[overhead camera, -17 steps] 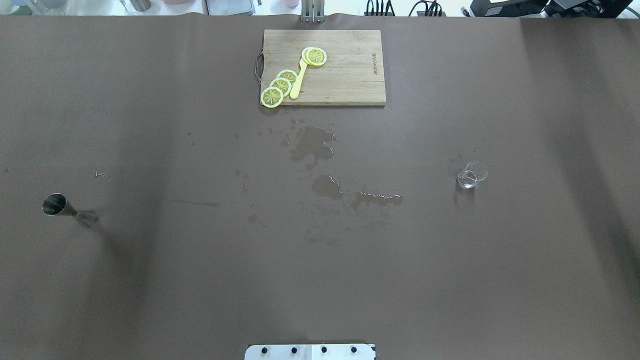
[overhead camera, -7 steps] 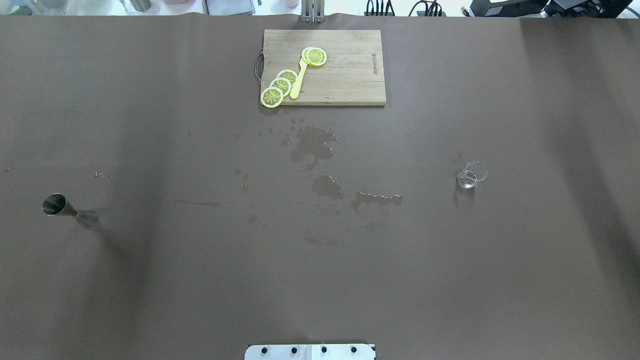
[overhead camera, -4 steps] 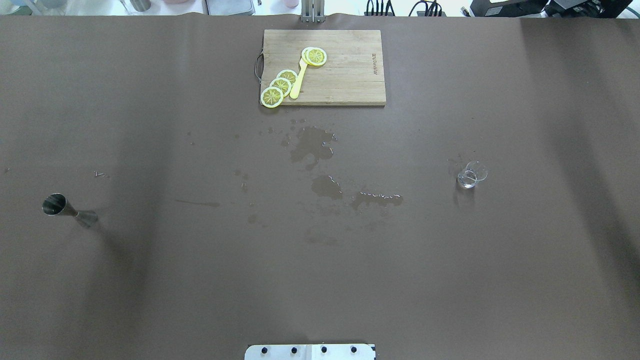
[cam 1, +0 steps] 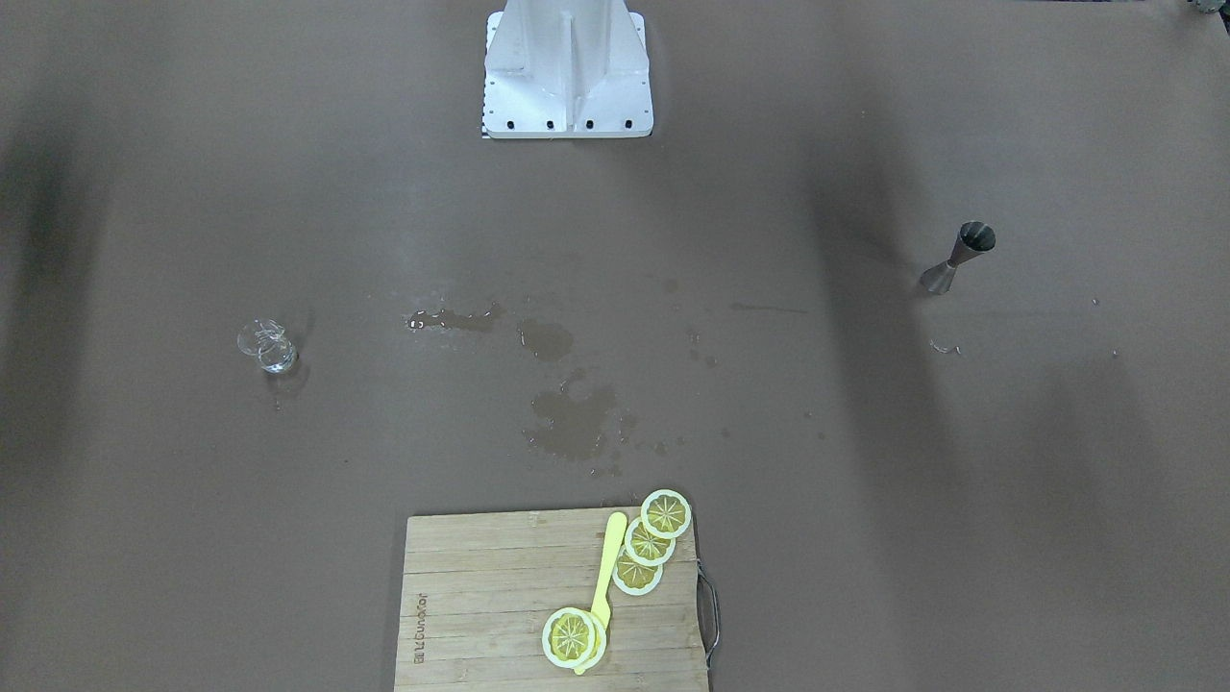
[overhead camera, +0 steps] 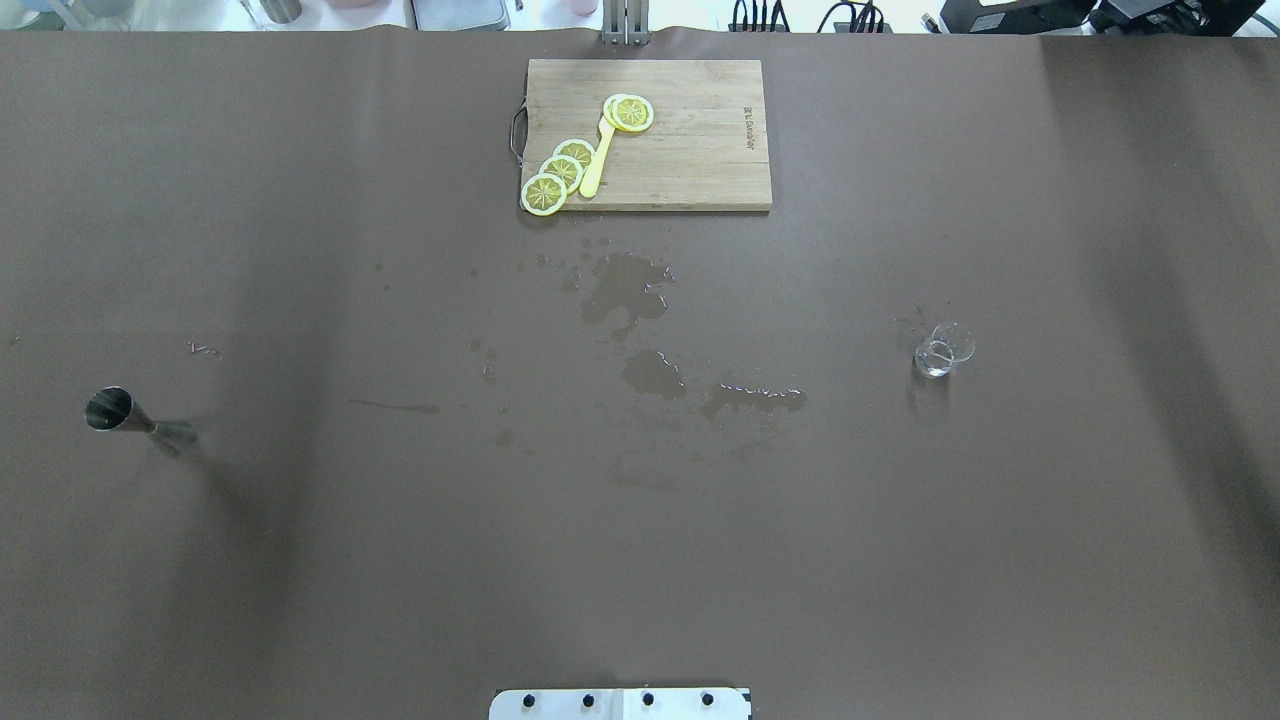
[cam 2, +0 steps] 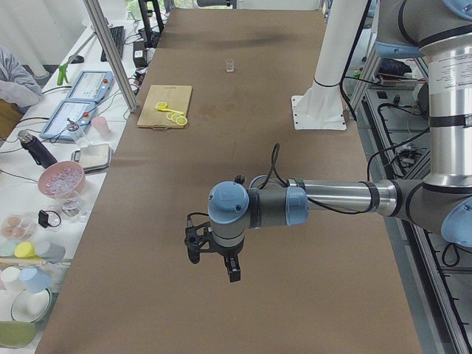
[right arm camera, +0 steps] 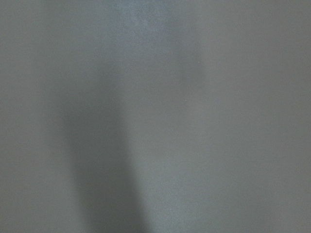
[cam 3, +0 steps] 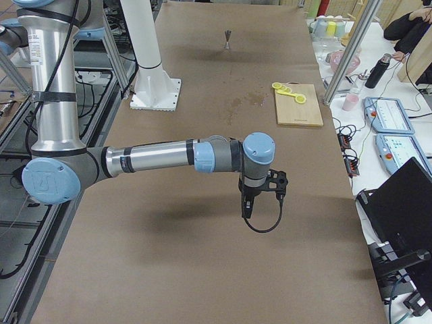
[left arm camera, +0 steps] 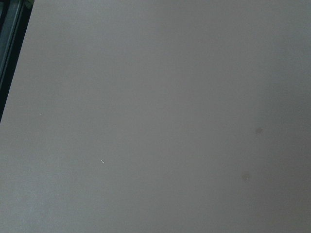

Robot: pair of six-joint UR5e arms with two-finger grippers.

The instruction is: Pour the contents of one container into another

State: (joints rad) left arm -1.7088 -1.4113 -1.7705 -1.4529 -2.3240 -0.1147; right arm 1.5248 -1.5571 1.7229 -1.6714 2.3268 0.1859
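Nearest the robot, the left arm (cam 2: 295, 205) and right arm (cam 3: 169, 156) are being held above bare bench (overhead camera: 640, 560); whether their jaws are apart or together cannot be told. Farther out, the jigger (overhead camera: 120, 413) is being shown upright on the left and the glass cup (overhead camera: 942, 352) on the right, neither held by an arm, wet patches (overhead camera: 625, 290) between. Farthest, lemon slices (overhead camera: 560, 172) are being displayed on a cutting board (overhead camera: 700, 150).

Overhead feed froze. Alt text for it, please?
Steel jigger far left, clear glass cup far right on a brown table, wet patches between. Cutting board with lemon slices at the far edge; no arms visible.
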